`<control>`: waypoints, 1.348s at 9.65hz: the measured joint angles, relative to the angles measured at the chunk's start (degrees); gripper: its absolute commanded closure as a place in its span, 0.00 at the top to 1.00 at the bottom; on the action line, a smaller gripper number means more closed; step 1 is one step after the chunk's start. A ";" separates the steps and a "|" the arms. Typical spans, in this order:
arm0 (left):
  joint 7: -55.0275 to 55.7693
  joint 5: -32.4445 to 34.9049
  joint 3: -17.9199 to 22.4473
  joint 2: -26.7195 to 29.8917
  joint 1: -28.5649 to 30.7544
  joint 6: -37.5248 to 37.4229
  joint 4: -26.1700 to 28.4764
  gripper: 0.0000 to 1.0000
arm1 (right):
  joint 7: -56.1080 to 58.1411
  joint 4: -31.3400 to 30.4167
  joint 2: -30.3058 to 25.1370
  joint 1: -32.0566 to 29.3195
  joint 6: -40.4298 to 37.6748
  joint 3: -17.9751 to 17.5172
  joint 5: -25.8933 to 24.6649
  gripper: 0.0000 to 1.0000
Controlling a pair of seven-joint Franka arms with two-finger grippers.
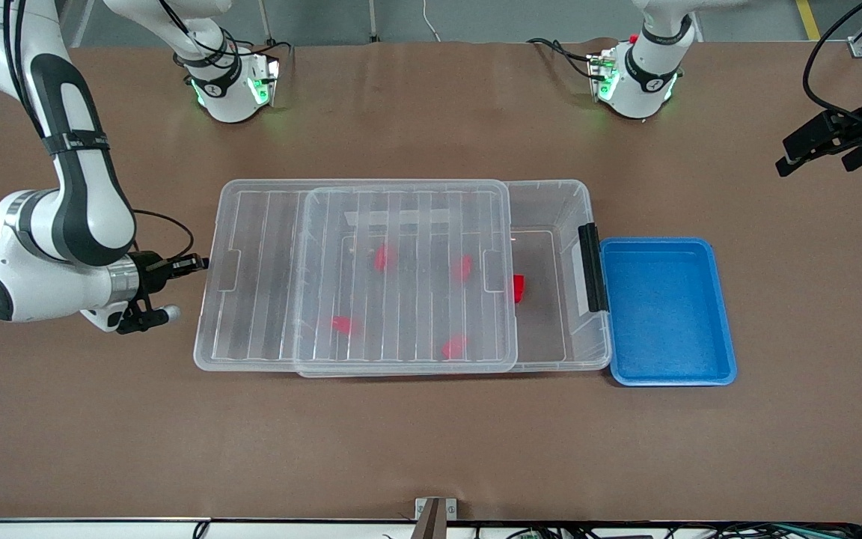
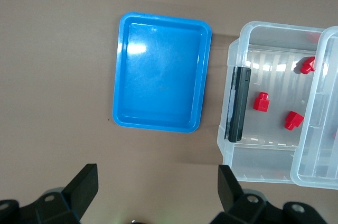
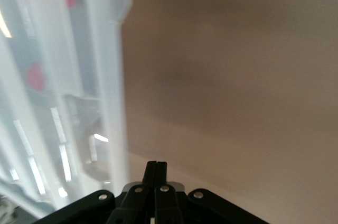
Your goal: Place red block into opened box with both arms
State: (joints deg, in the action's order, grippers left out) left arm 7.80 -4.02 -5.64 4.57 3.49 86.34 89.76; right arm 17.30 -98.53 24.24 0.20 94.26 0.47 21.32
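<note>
Red blocks lie inside the box, whose lid is slid partway toward the right arm's end.

One block (image 1: pixel 518 288) sits uncovered on the floor of the box (image 1: pixel 551 196), just past the lid's (image 1: pixel 401 281) edge and near the black latch (image 1: pixel 590 267); four more show red through the ribbed clear lid. The lid overhangs the box's end toward the right arm, leaving the latch end uncovered. A blue tray (image 1: pixel 723 314) sits on the table (image 1: pixel 431 442) just beside the latch end. The right gripper (image 1: pixel 195 263) has its fingers pressed together, holding nothing, low at the overhanging end of the lid, just beside it. The left gripper (image 1: pixel 820 153) hangs with fingers spread wide and nothing between them, above the table at the left arm's end, well apart from the tray and box.
</note>
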 measured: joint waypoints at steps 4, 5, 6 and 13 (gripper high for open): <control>-0.11 0.00 0.03 -0.32 0.52 0.00 0.00 1.00 | -1.25 -0.08 0.11 2.71 -0.45 -0.31 5.79 0.00; -0.11 -0.01 0.03 -0.32 0.53 0.00 0.00 1.00 | -2.12 -0.08 0.15 3.73 -0.35 -0.37 6.82 0.00; -0.12 -0.01 0.03 -0.32 0.53 0.00 0.00 1.00 | -2.72 -0.08 0.18 4.61 -0.25 -0.41 7.23 0.00; -0.16 -0.01 0.03 -0.36 0.53 0.00 0.00 1.00 | -4.41 0.04 0.95 7.20 0.75 -0.28 10.62 0.09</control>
State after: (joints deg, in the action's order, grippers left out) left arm 7.64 -4.03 -5.61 4.20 4.03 86.34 89.76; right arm 12.88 -98.49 25.19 7.41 95.01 0.19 31.94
